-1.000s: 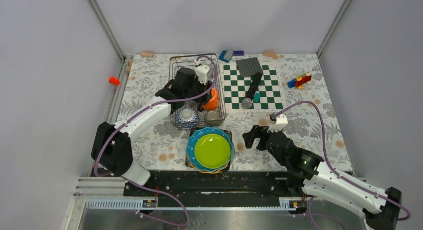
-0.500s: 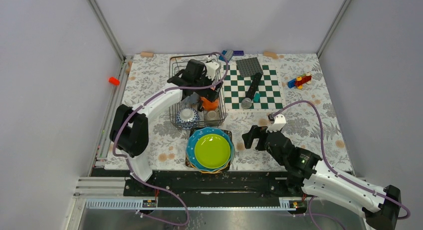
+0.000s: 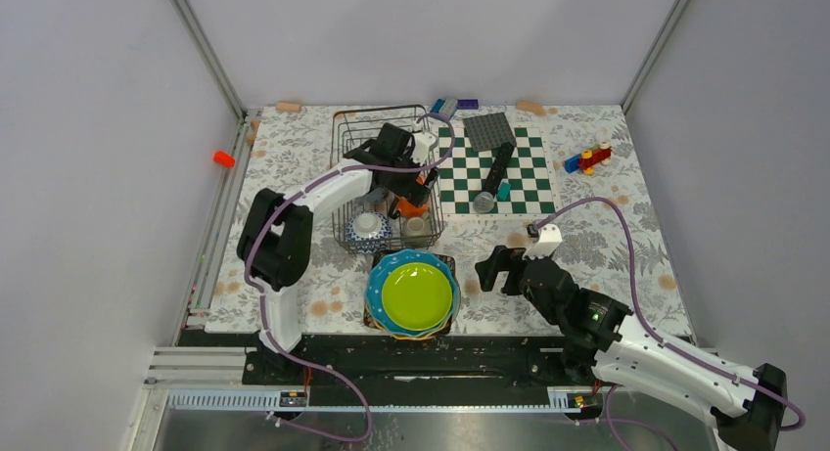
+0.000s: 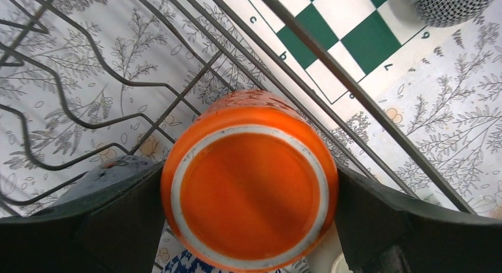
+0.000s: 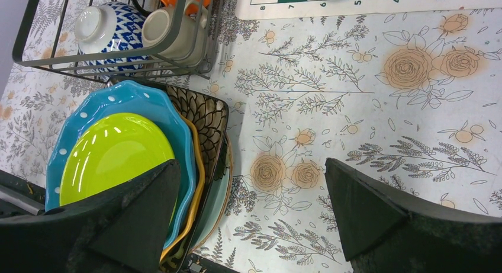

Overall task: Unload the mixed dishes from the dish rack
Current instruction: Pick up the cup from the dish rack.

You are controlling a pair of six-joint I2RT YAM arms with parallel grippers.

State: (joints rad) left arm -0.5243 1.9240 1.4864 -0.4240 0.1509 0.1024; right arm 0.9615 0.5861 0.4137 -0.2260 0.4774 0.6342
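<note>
The dark wire dish rack [image 3: 338, 177] stands at the back left of the table. It holds an orange mug [image 3: 409, 204], a blue patterned bowl [image 3: 367, 228] and a small grey cup [image 3: 417, 226]. My left gripper [image 3: 411, 182] reaches into the rack. In the left wrist view its fingers [image 4: 118, 219] stand open on both sides of the mug's [image 4: 248, 178] upturned base. A lime green plate [image 3: 416, 294] tops a stack with a blue dotted plate [image 3: 391, 265], an orange plate [image 5: 198, 160] and a dark patterned plate [image 5: 204, 113] in front of the rack. My right gripper [image 3: 494, 272] is open and empty, just right of the stack.
A green-and-white checkerboard mat [image 3: 494, 167] lies right of the rack, with a microphone [image 3: 494, 177] and a grey studded square plate [image 3: 489, 128] on it. Toy bricks [image 3: 587, 159] lie at the back right, more [image 3: 445, 109] behind the rack. Grey walls enclose the table.
My left arm has moved down at the rack's right side, and the gripper now sits around the orange mug. The right arm has not moved.
</note>
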